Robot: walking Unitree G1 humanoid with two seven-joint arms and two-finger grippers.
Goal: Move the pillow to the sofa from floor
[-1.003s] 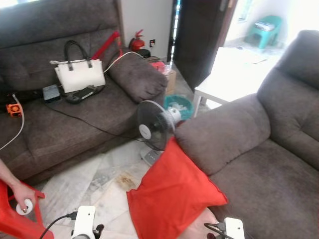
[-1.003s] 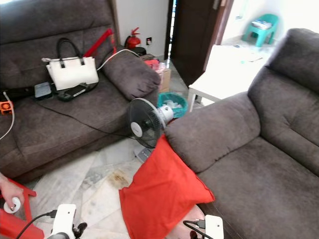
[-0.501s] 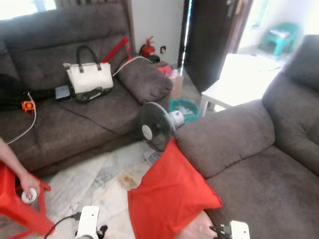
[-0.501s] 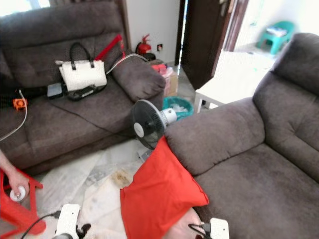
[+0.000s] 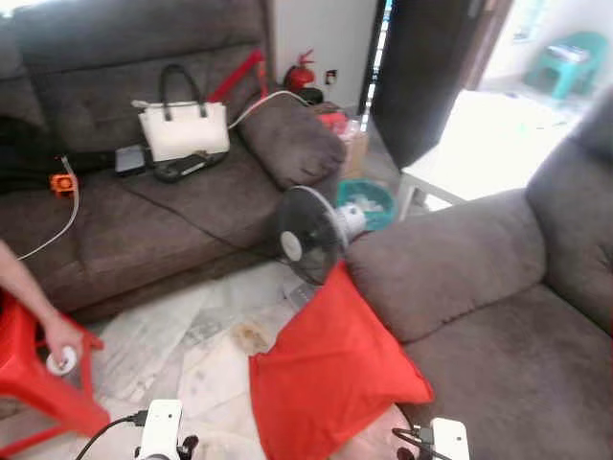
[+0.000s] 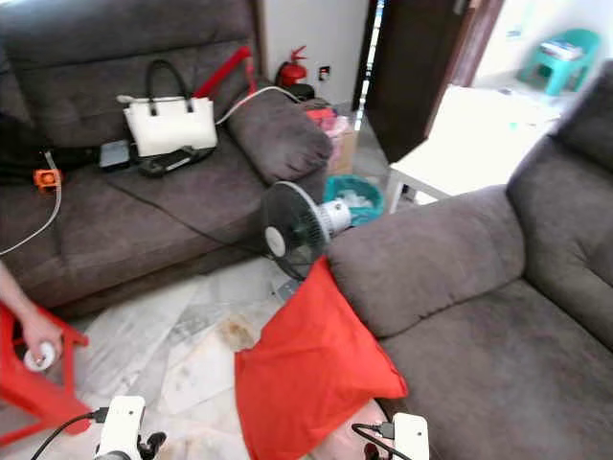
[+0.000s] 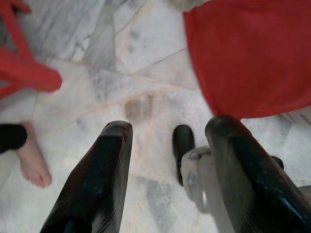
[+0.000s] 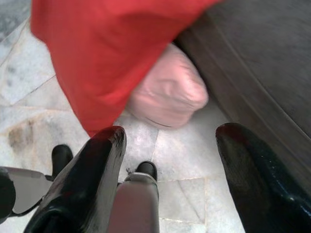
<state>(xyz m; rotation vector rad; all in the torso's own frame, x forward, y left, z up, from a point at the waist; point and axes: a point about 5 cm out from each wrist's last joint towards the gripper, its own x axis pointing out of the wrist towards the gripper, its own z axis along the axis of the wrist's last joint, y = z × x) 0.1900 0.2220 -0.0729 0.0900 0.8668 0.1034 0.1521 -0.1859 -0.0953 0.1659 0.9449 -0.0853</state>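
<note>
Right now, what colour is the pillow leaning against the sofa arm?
Red: the pillow is plain red, clearest in the left eye view, propped against the grey sofa.

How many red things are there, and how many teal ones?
Red: 4 – pillow, stool, fire extinguisher, strap behind the handbag.
Teal: 2 – basket, chair in the far room.
Total: 6

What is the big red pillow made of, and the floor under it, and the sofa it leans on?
The red square pillow looks like smooth woven cloth, matte, with soft creases. The pale grey-veined floor looks like polished marble or stone tile, with joint lines and a slight sheen. The dark brown sofa looks like plush, suede-like fabric, fuzzy and dull.
</note>
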